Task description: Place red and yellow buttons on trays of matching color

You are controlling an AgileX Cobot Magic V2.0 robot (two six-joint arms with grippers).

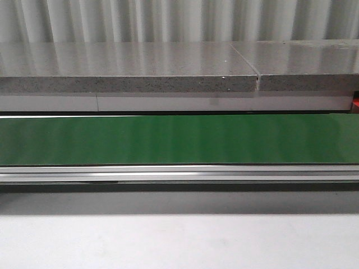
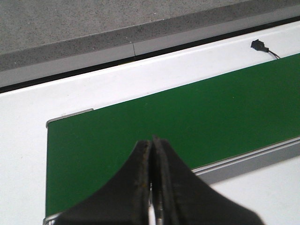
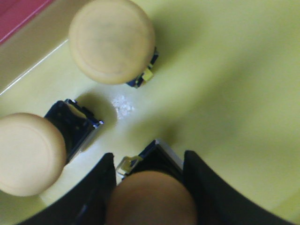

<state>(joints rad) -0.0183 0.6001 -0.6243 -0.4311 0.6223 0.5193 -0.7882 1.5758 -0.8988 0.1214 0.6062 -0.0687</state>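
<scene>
- In the right wrist view, the right claw has its two dark fingers on either side of a yellow button, gripping it; the button's dark base with a metal pin shows just beyond the cap.
- That held button sits low over the floor of the yellow tray; whether it touches the floor cannot be told.
- Two more yellow buttons lie in the same tray: one yellow button beside the claw, tipped with its black base showing, and a farther yellow button, standing cap towards the camera.
- A strip of red tray shows past the yellow tray's rim, at the corner of the view.
- In the left wrist view, the left claw is closed, fingertips pressed together on nothing, above the near end of the green conveyor belt.
- The belt lies on a white table; a small black plug with a wire rests on the white surface beyond the belt.
- In the front view, the white table comes nearest, then the belt's metal rail, the green belt, and a grey stone ledge behind it.
</scene>
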